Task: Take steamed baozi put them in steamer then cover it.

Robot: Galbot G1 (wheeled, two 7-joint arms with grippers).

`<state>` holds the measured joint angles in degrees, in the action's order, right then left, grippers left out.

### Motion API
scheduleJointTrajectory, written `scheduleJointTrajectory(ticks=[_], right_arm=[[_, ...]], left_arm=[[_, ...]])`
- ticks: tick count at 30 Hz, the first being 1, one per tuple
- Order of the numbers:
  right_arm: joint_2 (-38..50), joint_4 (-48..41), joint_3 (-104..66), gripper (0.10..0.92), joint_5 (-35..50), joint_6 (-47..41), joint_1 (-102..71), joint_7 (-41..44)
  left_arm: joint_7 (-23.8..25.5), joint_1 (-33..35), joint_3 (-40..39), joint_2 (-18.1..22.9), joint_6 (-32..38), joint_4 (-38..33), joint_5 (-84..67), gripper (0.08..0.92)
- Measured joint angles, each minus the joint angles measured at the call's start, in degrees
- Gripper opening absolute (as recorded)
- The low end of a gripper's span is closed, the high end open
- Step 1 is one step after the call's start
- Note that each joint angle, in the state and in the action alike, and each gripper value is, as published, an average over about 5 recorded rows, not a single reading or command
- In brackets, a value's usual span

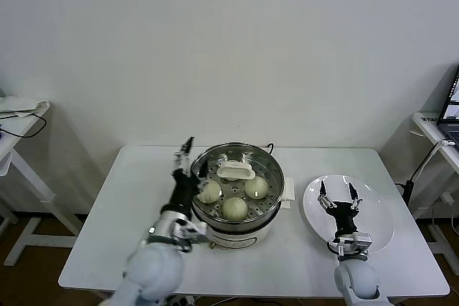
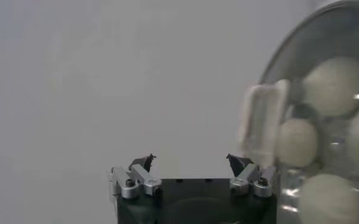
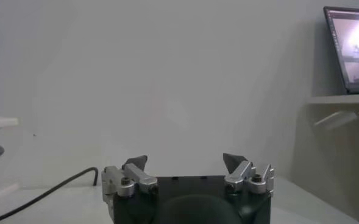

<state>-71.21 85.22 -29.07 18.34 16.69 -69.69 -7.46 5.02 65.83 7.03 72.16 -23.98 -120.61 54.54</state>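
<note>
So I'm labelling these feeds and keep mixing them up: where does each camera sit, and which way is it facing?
Head view: on the head, looking down at the white table, the steamer, the plate and both arms.
Left wrist view: on the left arm, past the open left gripper at the cover and the baozi under it.
Right wrist view: behind the open right gripper, facing a wall and a laptop.
Head and left wrist views share the covered steamer.

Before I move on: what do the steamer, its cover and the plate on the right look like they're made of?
Steamer: polished metal, likely stainless steel; its wall is silvery and reflective, on a white, probably plastic base.
Cover: apparently clear glass with a metal rim, since the baozi show through it; its cream handle looks like matte plastic.
Plate: glossy white, ceramic or melamine; I cannot tell which.
</note>
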Motion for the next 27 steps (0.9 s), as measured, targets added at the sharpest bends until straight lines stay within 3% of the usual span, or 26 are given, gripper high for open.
scheduleJointTrajectory(ticks=[5,12,19,27], right_arm=[[0.56,1.21,-0.31,0.823,0.68,-0.1,-1.01,0.35],[0.71,2.41,-0.67,0.823,1.45,-0.19,-2.38,0.72],[0.68,3.04,-0.94,0.823,1.86,0.11,-3.74,1.11],[0.63,4.1,-1.79,0.823,2.17,0.21,-5.51,1.92]], left_arm=[[-3.85,1.42,8.23,0.24,6.83,3.82,-18.5,0.823],[-4.64,4.5,17.55,0.85,17.02,9.8,-39.23,0.823],[-3.52,7.91,23.29,1.06,25.62,14.12,-50.33,0.823],[-2.32,10.35,25.68,1.04,30.1,17.42,-56.25,0.823]])
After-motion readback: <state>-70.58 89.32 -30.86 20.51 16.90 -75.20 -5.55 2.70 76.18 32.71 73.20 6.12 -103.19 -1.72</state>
